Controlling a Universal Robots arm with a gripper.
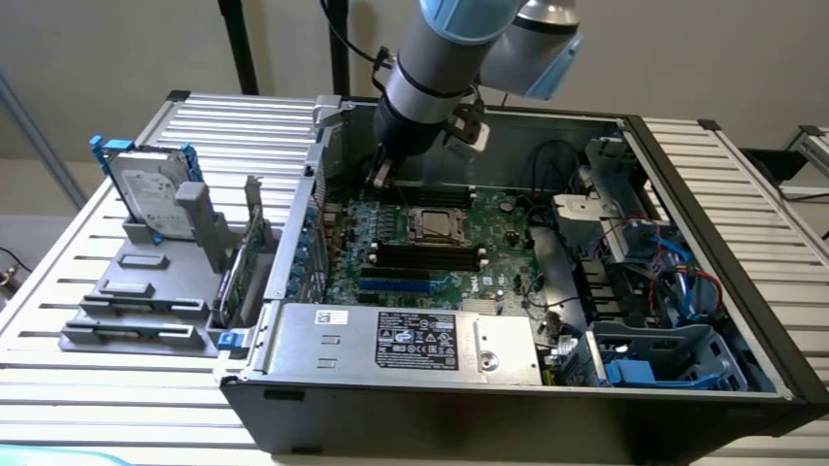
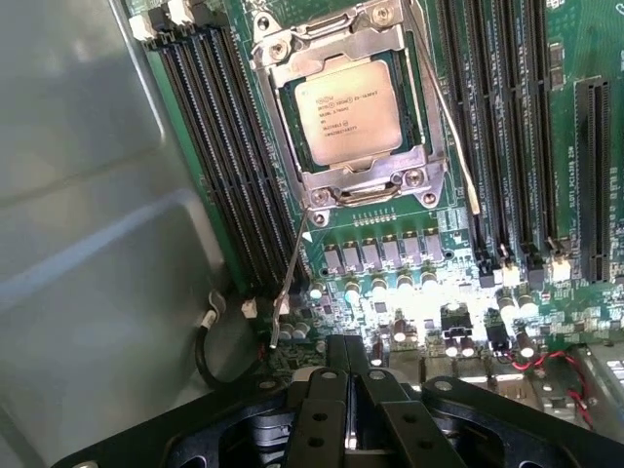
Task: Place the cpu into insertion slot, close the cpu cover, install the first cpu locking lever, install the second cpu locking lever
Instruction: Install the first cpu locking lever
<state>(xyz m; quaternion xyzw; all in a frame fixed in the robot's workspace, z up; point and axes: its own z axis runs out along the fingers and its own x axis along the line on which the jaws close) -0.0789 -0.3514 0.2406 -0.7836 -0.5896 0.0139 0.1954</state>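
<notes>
The chip [image 2: 349, 112] sits beneath the cover [image 2: 363, 178], well apart from the gripper [image 2: 356, 343]. The fingers [image 2: 330, 395] are pressed together, empty, with one lever [image 2: 293, 273] ending near them.

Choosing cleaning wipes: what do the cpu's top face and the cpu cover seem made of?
The cpu: likely metal, satin pale-silver finish, dark printed lettering on it. The cpu cover: seemingly bare stamped sheet metal, shinier, with bright glints along its bent edges.

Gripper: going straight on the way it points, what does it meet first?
The gripper would likely meet the small capacitors on the circuit board beside the cpu cover, not the cpu; depth unclear.
</notes>
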